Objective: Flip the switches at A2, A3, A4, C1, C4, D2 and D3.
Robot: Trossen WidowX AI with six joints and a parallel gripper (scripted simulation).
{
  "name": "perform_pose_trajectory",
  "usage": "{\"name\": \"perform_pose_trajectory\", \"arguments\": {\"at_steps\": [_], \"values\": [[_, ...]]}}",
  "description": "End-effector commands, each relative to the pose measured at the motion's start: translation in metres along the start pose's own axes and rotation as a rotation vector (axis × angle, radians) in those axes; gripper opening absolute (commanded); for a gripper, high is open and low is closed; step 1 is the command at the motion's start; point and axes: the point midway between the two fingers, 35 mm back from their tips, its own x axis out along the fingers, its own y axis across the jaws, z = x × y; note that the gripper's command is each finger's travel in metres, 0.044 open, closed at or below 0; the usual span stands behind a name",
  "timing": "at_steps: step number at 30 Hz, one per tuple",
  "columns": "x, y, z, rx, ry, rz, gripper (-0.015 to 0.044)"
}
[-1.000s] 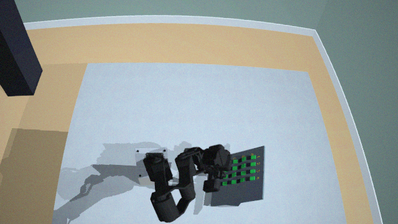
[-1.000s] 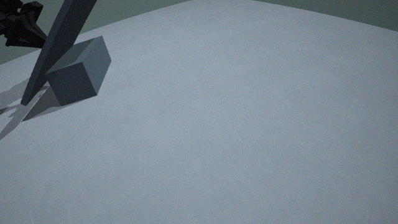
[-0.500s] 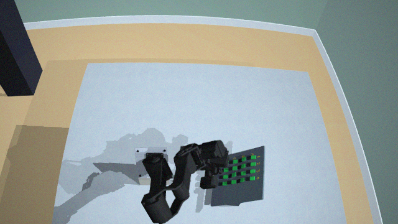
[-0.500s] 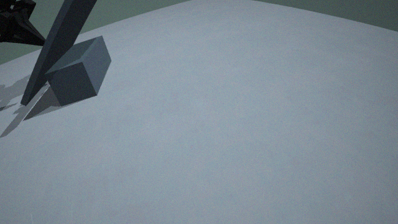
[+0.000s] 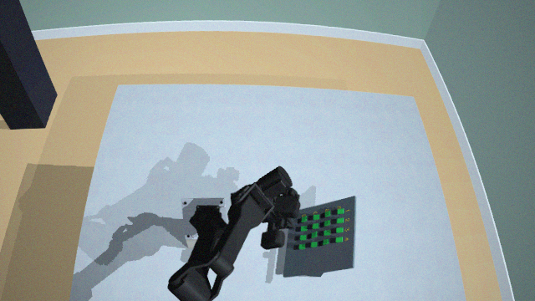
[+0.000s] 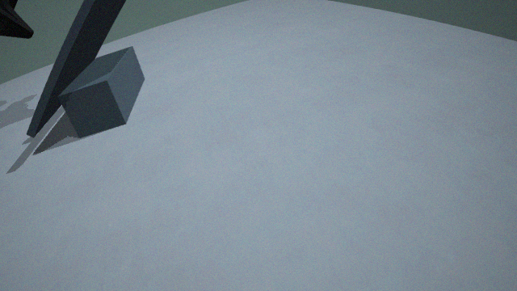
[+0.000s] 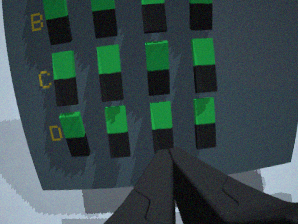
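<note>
The dark panel (image 5: 309, 264) (image 6: 86, 36) (image 7: 255, 100) carries green-and-black rocker switches. My gripper (image 7: 168, 159) (image 6: 30, 35) is shut and empty; its tips overlap the near edge of D3 in the wrist view. Contact is not visible. The wrist view shows C1 (image 7: 64, 65), C4 (image 7: 204, 51), D2 (image 7: 116, 120) and D3 (image 7: 161, 116). C3 and D1 show a darker green face with a thin bright far edge, unlike C1 and C4. Row A is outside the wrist view; A2 (image 5: 339, 220), A3 (image 5: 339, 230) and A4 (image 5: 338, 239) are small in the top view, their tilt unclear.
A grey block (image 6: 101, 109) stands under the raised panel. The arm (image 5: 247, 217) reaches from its base plate to the panel's near side. A dark post (image 5: 29, 75) stands at the far left of the top view. Switches C2 (image 7: 109, 59) and D4 (image 7: 204, 111) lie close around the target switches.
</note>
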Motion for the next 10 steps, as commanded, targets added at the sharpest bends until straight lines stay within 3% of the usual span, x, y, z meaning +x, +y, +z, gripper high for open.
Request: {"name": "perform_pose_trajectory", "arguments": {"at_steps": [1,10], "values": [[-0.005,0.007,0.029,0.017,-0.010,-0.003,0.0000],[-0.007,0.011,0.044,0.015,-0.010,-0.004,0.0000]]}}
